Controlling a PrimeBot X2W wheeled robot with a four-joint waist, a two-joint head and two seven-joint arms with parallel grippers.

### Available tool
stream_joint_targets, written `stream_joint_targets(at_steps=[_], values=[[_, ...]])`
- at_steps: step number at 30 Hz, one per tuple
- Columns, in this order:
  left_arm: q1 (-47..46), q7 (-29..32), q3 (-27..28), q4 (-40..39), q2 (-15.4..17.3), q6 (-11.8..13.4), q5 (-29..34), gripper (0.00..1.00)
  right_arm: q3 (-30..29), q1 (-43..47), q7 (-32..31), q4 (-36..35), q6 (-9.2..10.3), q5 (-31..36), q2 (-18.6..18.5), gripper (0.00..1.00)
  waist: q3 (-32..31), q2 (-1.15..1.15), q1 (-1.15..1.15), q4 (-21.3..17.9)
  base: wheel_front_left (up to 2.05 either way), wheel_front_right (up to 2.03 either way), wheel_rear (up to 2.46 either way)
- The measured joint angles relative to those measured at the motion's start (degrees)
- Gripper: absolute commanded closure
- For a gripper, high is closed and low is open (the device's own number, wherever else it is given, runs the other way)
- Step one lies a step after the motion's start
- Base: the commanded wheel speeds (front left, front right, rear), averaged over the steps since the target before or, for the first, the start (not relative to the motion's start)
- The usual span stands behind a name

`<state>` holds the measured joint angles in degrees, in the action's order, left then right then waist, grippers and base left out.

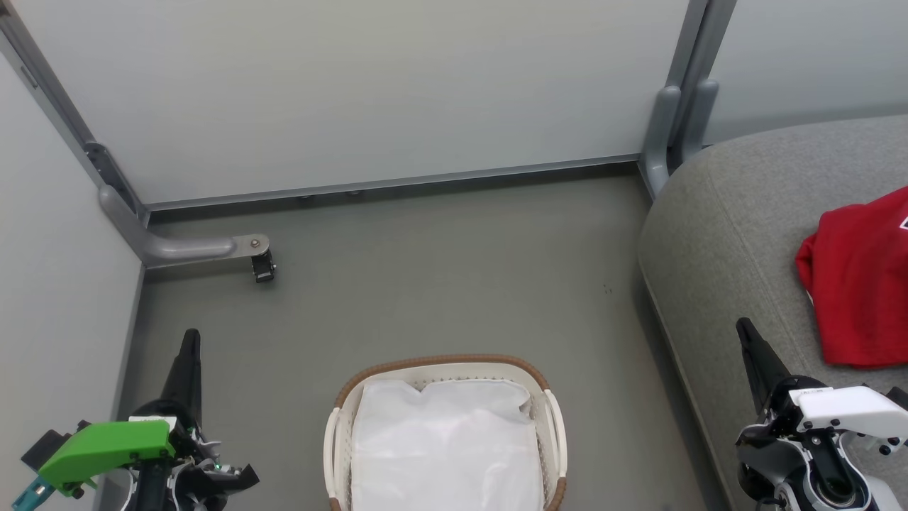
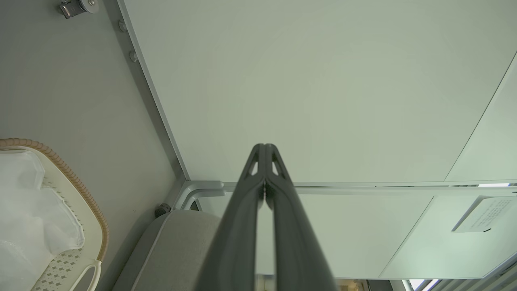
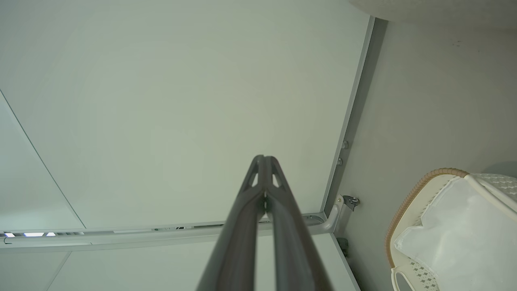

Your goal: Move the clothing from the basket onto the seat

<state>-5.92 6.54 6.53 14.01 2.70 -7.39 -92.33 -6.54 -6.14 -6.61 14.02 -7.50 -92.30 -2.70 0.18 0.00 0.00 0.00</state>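
Note:
The white basket (image 1: 553,415) with a brown woven rim stands on the floor at the bottom centre of the head view, holding a plain white sheet (image 1: 447,447). Red clothing (image 1: 858,284) lies on the grey seat (image 1: 716,234) at the right edge. My left gripper (image 1: 190,335) is shut and empty at the lower left, left of the basket. At the lower right my right gripper (image 1: 743,325) is shut and empty, over the seat's front edge, left of the red clothing. Both wrist views show the fingers pressed together, left gripper (image 2: 264,146), right gripper (image 3: 264,157), with the basket (image 2: 87,202) (image 3: 408,202) off to the side.
Pale partition walls (image 1: 369,92) with grey metal frames close the space at the back and left. A metal foot with a caster (image 1: 261,266) juts onto the floor at the back left. Grey floor (image 1: 454,284) lies between basket, walls and seat.

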Motion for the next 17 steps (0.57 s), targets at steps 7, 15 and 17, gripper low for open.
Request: stream_joint_targets(at_steps=[7,15,17], values=[[0.00,0.00,0.00,0.00,0.00,0.01,0.00,1.00,0.00,-0.01,0.00,0.00,0.00,0.00,0.00,1.00,0.00,0.00,0.00,0.00,0.00,0.00,0.00],[0.00,0.00,0.00,0.00,0.00,0.00,0.00,1.00,0.00,-0.01,0.00,0.00,0.00,0.00,0.00,1.00,0.00,0.00,0.00,0.00,0.00,0.00,0.00],[0.00,0.00,0.00,-0.02,0.00,0.00,0.00,1.00,0.00,-0.01,0.00,0.00,0.00,0.00,0.00,1.00,0.00,0.00,0.00,0.00,0.00,0.00,0.00]])
